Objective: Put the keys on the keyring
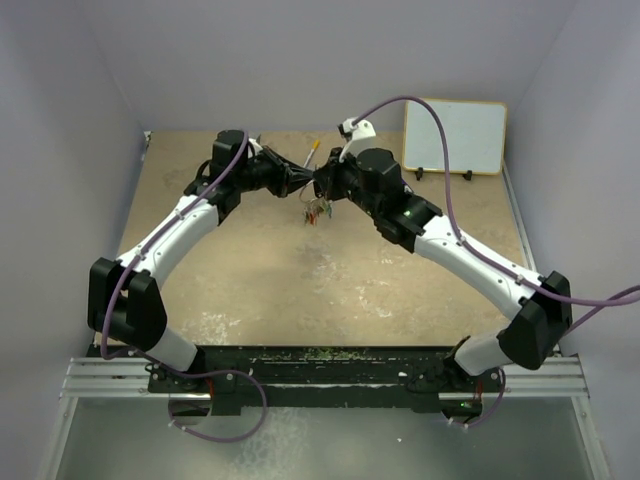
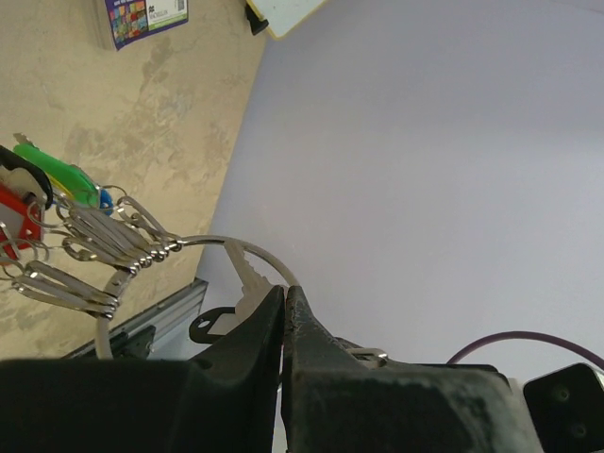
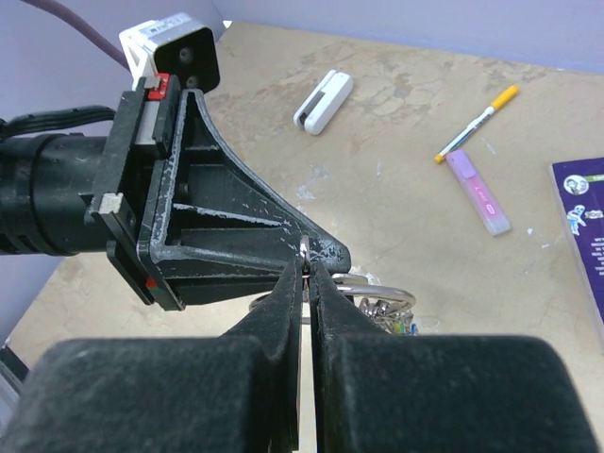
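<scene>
Seen from the top camera, both arms reach to the far middle of the tan speckled counter [image 1: 250, 280]. The left arm's fingers [image 1: 298, 183] and the right arm's fingers [image 1: 324, 186] meet tip to tip above it. A bunch of small metal keys with coloured plastic tags [image 1: 318, 210] hangs just below that meeting point; the ring itself is too small to make out here. A wood-framed whiteboard [image 1: 455, 137] leans at the far right.

In the left wrist camera, the left arm's fingers [image 2: 269, 316] are pressed shut on a bare silver key [image 2: 247, 278], whose toothed blade sticks out from between their tips. The thin silvery wire keyring [image 2: 203, 239] arcs away to the left from those tips, held in the air off the counter. The keys [image 2: 99, 241] are strung on its left part, with green, red and blue tags behind them. A purple printed card [image 2: 142, 17] lies farther off on the counter.

In the right wrist camera, the right arm's fingers [image 3: 293, 293] are closed on a thin loop of the keyring [image 3: 401, 293], right against the tips of the left arm's fingers [image 3: 283, 241]. The keys [image 3: 382, 310] peek out just to the right. On the counter beyond lie a white clip-shaped block [image 3: 323, 101], a yellow-and-white pen [image 3: 477, 123] and a pale purple bar [image 3: 479, 192], with the purple card [image 3: 580, 226] at the right edge.
</scene>
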You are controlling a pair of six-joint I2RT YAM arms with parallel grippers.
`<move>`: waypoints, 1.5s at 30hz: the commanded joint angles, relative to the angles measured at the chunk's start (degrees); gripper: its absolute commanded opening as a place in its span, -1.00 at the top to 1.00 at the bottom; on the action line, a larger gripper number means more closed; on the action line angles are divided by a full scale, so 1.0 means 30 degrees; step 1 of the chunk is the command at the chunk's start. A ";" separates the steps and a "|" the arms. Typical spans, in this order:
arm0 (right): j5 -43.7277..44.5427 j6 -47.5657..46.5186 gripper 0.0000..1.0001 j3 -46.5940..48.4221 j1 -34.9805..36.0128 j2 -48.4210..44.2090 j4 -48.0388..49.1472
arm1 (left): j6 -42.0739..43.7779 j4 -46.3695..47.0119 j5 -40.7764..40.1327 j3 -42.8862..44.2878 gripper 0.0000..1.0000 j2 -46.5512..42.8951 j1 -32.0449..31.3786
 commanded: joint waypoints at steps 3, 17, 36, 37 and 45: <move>0.0940 0.0238 1.00 -0.0305 0.0063 -0.1555 0.1025 | -0.0623 0.0312 0.0083 0.0351 0.92 -0.0814 -0.0179; 0.0424 0.0709 1.00 -0.0526 0.0085 -0.1450 0.0857 | -0.0644 0.0727 -0.0258 0.0571 0.92 -0.0617 -0.0150; 0.0290 0.0855 1.00 -0.0364 0.0082 -0.0714 0.0797 | -0.0818 0.1095 -0.0088 0.0871 0.92 -0.0422 -0.0150; 0.0319 0.0870 1.00 -0.0343 0.0084 -0.0671 0.0776 | -0.0812 0.1106 -0.0082 0.0932 0.92 -0.0400 -0.0157; 0.0527 0.0884 1.00 -0.0181 0.0087 -0.0539 0.0751 | -0.0792 0.1095 0.0068 0.0928 0.92 -0.0426 -0.0181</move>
